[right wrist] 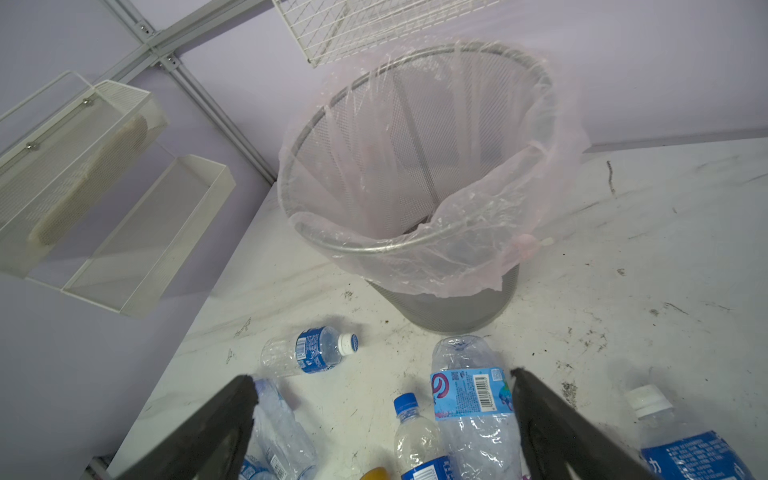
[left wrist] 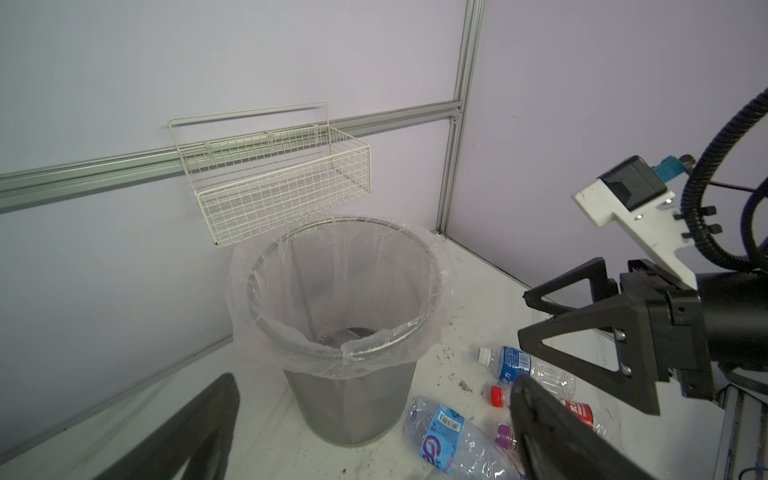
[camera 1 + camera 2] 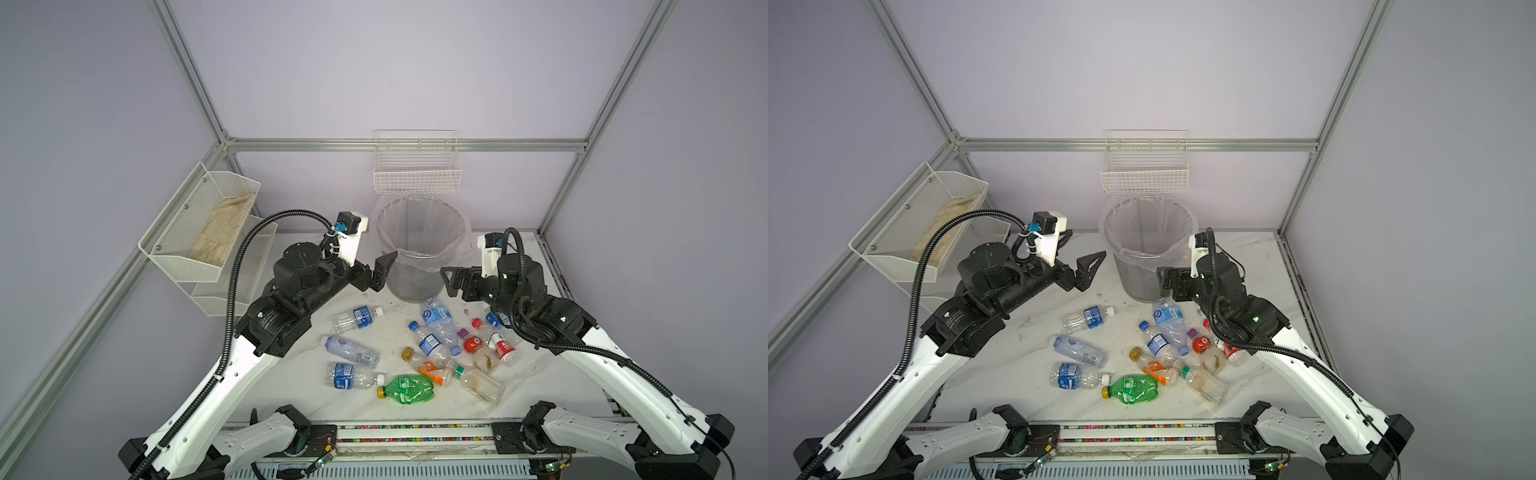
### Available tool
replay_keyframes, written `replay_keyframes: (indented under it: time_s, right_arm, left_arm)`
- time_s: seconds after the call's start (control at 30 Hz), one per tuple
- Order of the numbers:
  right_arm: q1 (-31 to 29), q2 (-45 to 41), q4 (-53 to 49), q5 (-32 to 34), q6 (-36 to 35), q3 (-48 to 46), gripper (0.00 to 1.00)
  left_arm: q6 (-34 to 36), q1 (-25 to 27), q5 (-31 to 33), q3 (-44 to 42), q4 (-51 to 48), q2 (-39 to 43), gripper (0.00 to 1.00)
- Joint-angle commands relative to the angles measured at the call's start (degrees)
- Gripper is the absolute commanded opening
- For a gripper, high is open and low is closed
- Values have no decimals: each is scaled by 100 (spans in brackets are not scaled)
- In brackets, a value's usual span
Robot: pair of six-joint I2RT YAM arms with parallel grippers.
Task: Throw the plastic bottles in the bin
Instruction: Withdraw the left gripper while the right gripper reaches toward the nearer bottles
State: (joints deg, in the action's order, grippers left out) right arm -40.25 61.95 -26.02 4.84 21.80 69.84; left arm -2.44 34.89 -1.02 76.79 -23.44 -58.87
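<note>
The bin (image 3: 424,253) (image 3: 1148,253), grey mesh with a clear bag liner, stands at the back middle of the table. Several plastic bottles lie in front of it, among them a green bottle (image 3: 407,388) (image 3: 1131,388), a large crushed clear bottle (image 3: 438,322) (image 1: 469,399) and a small blue-labelled bottle (image 3: 359,318) (image 1: 311,351). My left gripper (image 3: 382,272) (image 3: 1090,270) (image 2: 374,388) hangs open and empty just left of the bin (image 2: 353,353). Just right of the bin (image 1: 415,245), my right gripper (image 3: 449,281) (image 3: 1163,280) (image 1: 384,380) hangs open and empty above the large crushed bottle.
A white wire basket (image 3: 415,174) hangs on the back wall just above the bin. Two white mesh shelves (image 3: 203,224) on the left wall hold a beige cloth. Aluminium frame posts stand at the corners. The arm bases sit along the front rail.
</note>
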Motion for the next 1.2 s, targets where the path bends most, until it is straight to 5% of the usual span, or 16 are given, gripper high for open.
replay_keyframes:
  time_s: [0.0, 0.37, 0.53, 1.17]
  right_arm:
    - [-108, 85, 204, -598, -394, -55, 98]
    - [-1404, 780, 240, -322, -1008, 179, 97]
    - [-1795, 814, 714, -775, -1280, 85, 97]
    - [-2753, 1848, 916, -1406, -1977, 33, 97]
  left_arm:
    - [41, 11, 95, -575, 61, 437, 100]
    - [-277, -57, 892, -2016, -198, 1573, 100]
    - [-457, -298, 1198, -2313, -673, 1760, 100]
    - [-952, -1626, 480, -3739, -754, 2794, 100]
